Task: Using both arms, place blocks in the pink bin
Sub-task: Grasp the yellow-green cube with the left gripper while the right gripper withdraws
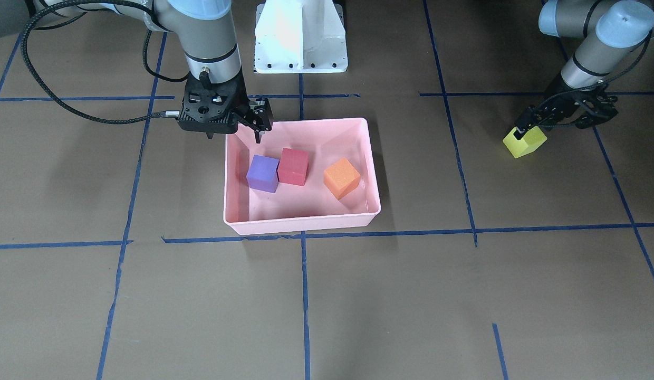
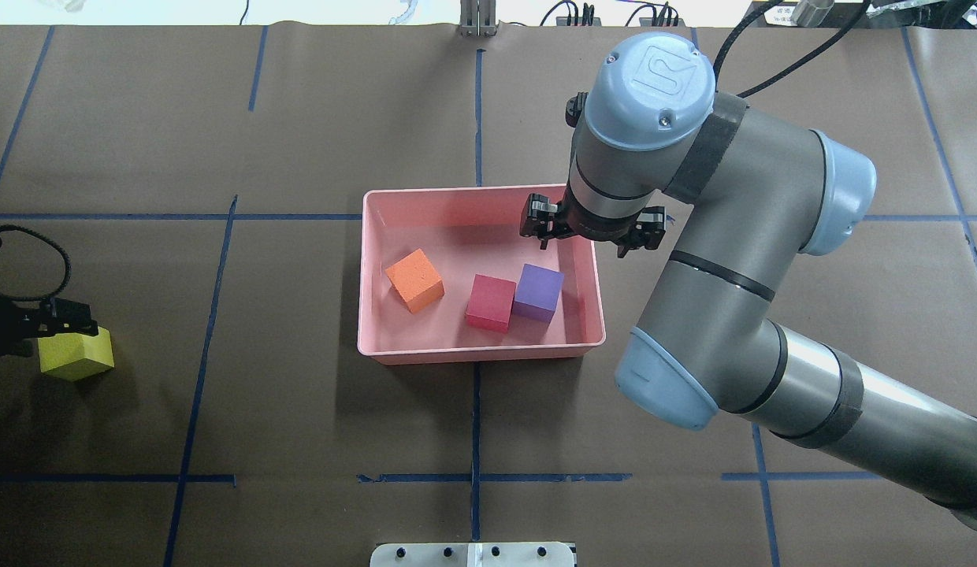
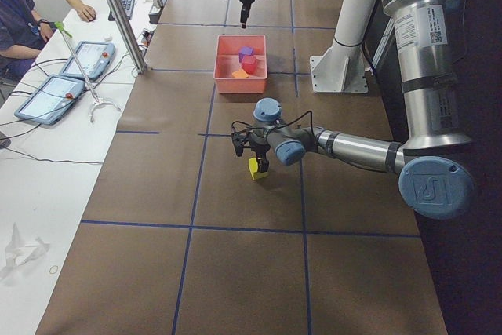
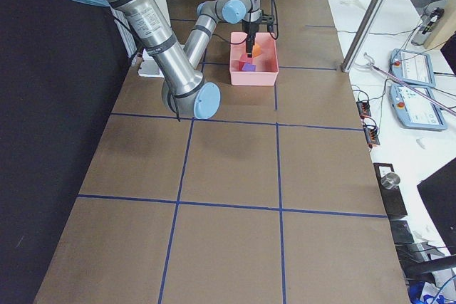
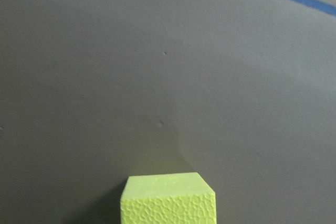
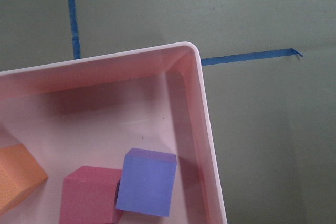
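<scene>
The pink bin (image 1: 306, 224) (image 2: 481, 354) sits mid-table and holds the purple block (image 1: 262, 173) (image 2: 538, 293), the red block (image 1: 293, 166) touching it, and the orange block (image 1: 341, 178) apart from them. My right gripper (image 1: 259, 134) (image 2: 542, 232) hangs empty over the bin's corner on the robot's right, above the purple block (image 6: 146, 182), its fingers wide open. My left gripper (image 1: 523, 131) (image 2: 63, 327) is open at the yellow-green block (image 1: 526, 142) (image 5: 168, 200), far out on the robot's left, low over the table.
The white fixed base (image 1: 300, 37) stands at the table's robot-side edge. Blue tape lines (image 1: 305, 295) grid the brown table. In the exterior left view, operators, tablets (image 3: 55, 96) and a metal pole (image 3: 118, 13) line the far side.
</scene>
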You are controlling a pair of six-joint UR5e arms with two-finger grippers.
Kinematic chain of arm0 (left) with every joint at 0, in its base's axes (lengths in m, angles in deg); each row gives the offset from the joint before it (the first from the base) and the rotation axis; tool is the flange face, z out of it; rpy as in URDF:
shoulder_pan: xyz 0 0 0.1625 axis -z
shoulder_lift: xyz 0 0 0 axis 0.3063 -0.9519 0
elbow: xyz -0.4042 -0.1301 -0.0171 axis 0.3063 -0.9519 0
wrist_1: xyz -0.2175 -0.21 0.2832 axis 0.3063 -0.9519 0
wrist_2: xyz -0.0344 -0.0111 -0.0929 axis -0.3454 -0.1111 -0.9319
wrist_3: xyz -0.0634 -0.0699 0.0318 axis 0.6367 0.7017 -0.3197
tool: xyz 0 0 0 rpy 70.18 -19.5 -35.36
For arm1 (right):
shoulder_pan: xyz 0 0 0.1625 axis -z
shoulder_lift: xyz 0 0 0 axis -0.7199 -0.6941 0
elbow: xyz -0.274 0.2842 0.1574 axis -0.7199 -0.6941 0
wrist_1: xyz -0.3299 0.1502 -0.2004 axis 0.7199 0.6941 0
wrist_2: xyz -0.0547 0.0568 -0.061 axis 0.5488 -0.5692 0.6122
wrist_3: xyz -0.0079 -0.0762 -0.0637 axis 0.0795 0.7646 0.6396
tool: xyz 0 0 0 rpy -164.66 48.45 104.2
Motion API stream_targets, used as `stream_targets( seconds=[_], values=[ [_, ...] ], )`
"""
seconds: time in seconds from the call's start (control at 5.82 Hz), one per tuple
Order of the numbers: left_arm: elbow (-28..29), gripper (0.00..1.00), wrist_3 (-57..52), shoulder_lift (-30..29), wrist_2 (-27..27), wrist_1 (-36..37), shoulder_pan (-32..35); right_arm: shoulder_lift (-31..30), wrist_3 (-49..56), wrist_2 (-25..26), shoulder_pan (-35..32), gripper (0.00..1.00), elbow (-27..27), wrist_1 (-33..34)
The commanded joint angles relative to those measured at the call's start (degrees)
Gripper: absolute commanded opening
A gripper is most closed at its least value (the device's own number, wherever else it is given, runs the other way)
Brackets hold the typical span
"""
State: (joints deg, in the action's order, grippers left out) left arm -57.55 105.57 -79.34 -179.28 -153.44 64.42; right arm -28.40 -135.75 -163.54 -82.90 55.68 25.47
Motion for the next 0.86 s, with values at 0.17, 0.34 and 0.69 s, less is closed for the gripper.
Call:
stream_targets(
  seconds=[0.17,0.34,0.69],
  values=[
    [3.4,1.0,-0.2,-1.6,0.0,0.2,-1.7,-1.6,0.2,0.5,-0.1,1.0,0.9,0.0],
    [5.3,1.0,-0.3,-3.5,0.0,0.4,-3.8,-2.4,0.3,0.6,-0.1,1.0,1.6,0.0],
    [5.4,0.86,-0.5,-3.5,-0.1,0.4,-4.2,-2.4,0.2,0.5,-0.1,1.0,1.9,0.0]
  ],
)
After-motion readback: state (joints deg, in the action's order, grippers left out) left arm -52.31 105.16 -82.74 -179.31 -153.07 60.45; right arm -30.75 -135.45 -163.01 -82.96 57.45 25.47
